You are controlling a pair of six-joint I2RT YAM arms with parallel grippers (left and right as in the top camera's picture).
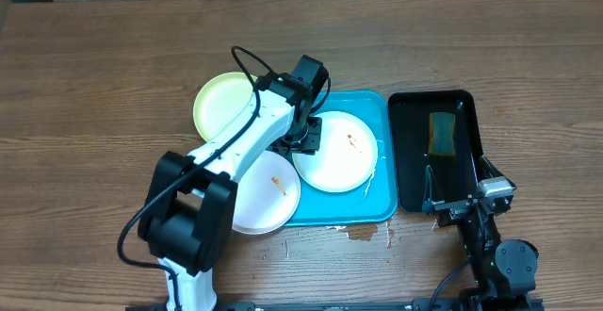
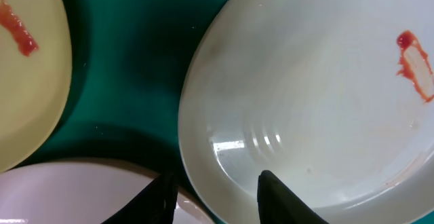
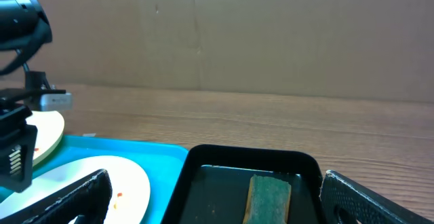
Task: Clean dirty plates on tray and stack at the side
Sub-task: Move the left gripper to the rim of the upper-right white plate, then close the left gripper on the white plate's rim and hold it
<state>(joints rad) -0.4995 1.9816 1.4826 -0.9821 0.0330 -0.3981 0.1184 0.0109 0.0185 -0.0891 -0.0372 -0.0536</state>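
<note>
The cyan tray (image 1: 382, 207) lies mid-table. A white plate (image 1: 337, 155) with a small red smear lies on it. A pale yellow-green plate (image 1: 221, 104) sits at the tray's back left corner. A second white plate (image 1: 268, 198) with an orange smear overlaps the tray's front left edge. My left gripper (image 1: 303, 141) is open, low over the left rim of the white plate on the tray. In the left wrist view its fingers (image 2: 217, 200) straddle that plate's rim (image 2: 305, 102). My right gripper (image 1: 452, 203) is open and empty at the black tray's front end.
A narrow black tray (image 1: 405, 160) stands right of the cyan tray and holds a green-and-yellow sponge (image 1: 441, 132), which also shows in the right wrist view (image 3: 268, 197). A small wet smear (image 1: 363, 234) marks the table before the cyan tray.
</note>
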